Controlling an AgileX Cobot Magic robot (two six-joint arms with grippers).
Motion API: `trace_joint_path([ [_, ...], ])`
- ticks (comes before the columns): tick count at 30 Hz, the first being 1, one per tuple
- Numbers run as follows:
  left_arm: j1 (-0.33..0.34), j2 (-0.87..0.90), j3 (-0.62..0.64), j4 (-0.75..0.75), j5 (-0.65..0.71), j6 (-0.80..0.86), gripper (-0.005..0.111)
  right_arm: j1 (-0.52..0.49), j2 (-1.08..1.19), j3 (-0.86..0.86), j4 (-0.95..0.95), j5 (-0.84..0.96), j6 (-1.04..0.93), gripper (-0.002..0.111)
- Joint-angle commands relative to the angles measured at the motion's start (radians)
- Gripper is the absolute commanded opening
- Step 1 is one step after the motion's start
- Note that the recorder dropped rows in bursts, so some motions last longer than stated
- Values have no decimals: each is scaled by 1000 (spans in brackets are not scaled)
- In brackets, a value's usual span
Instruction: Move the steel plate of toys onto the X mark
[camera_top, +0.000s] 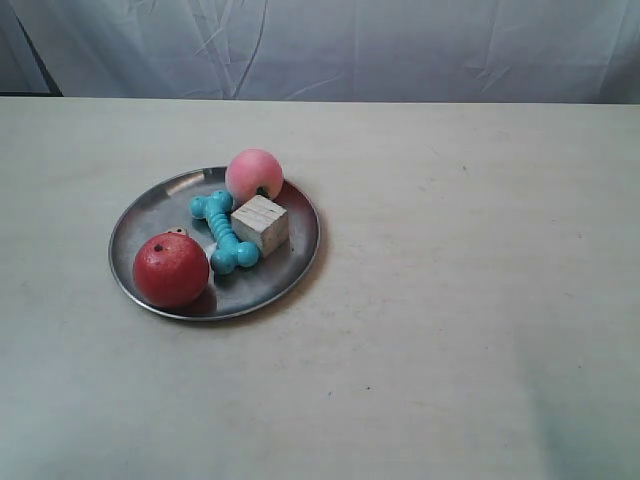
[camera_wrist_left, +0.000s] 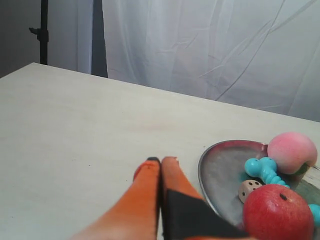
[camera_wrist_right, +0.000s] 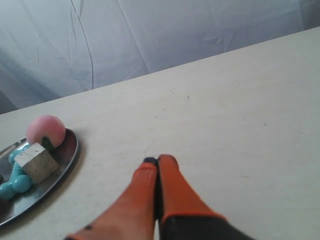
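Note:
The steel plate lies left of centre on the pale table. It holds a red apple, a pink peach ball, a turquoise bone and a wooden cube. The tan die shows behind the apple in the left wrist view. My left gripper is shut and empty, well above the table and short of the plate. My right gripper is shut and empty, a short way from the plate. I cannot make out the X mark for certain. Neither arm shows in the exterior view.
A white cloth backdrop hangs behind the table's far edge. A dark stand rises at one far corner. A faint thin mark lies on the table just ahead of the right fingertips.

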Motion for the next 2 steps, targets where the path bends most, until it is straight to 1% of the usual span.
trace_joint_path([
  [1,2,-4,4,4,-10,2,0,-4,-3,2,-3,-14,-5,0],
  [2,2,-4,4,4,-10,2,0,-4,-3,2,-3,-14,-5,0],
])
